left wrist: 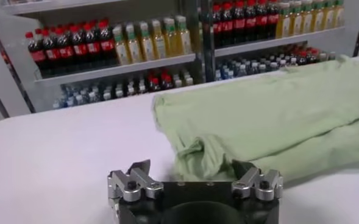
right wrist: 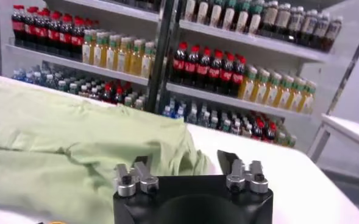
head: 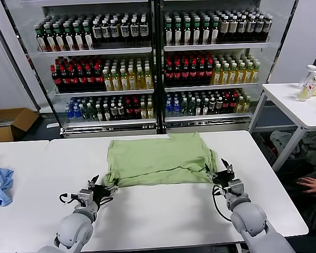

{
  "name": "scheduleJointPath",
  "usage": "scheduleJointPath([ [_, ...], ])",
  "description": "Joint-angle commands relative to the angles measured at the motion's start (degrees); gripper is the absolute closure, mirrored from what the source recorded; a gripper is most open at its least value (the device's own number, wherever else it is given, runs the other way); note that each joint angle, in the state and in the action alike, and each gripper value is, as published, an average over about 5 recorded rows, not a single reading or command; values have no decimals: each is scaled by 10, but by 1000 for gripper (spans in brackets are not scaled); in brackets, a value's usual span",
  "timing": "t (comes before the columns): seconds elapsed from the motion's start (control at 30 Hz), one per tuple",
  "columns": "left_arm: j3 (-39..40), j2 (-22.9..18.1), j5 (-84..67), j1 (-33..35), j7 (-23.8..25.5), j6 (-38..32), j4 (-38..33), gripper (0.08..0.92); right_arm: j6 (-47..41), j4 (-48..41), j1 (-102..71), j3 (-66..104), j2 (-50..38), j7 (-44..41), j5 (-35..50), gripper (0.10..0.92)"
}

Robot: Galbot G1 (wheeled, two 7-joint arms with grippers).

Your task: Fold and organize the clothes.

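We see the green shirt [head: 160, 159] folded flat at frame centre on the white table [head: 163, 211], w/ left gripper [head: 102, 185] at its lower-left corner and right gripper [head: 220, 169] at its lower-right edge, both jaws spread wide, holding nothing.

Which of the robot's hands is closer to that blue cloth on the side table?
The left. Its left gripper sits at the green shirt's near left corner, toward the blue cloth. The right gripper is at the shirt's near right corner.
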Motion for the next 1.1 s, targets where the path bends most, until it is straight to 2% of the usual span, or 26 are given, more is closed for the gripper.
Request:
scheduleJointPath([
  [0.03, 0, -1, -8, 0, -3, 15, 14, 179, -37, 6, -23, 12, 3, 4, 43, 205],
  [0.23, 8, -2, -20, -12, -8, 29, 33, 177, -47, -5, -13, 2, 10, 12, 66, 202],
  [0.37, 6, 1, -36, -10, -4, 32, 25, 218, -48, -8, -11, -7, 8, 12, 75, 261],
  [0.63, 3, 6, -78, -2, 19, 37, 8, 450, -46, -6, -10, -16, 5, 9, 87, 501],
  [0.93, -23, 9, -150, 30, 15, 61, -32, 718, -43, 29, -34, -8, -12, 14, 91, 769],
  [1.03, -32, 9, -155, 53, 15, 62, -56, 805, -42, 56, -57, 0, -22, 15, 89, 841],
  [1.1, -38, 9, -156, 73, 14, 63, -73, 860, -42, 78, -78, 9, -31, 15, 88, 862],
])
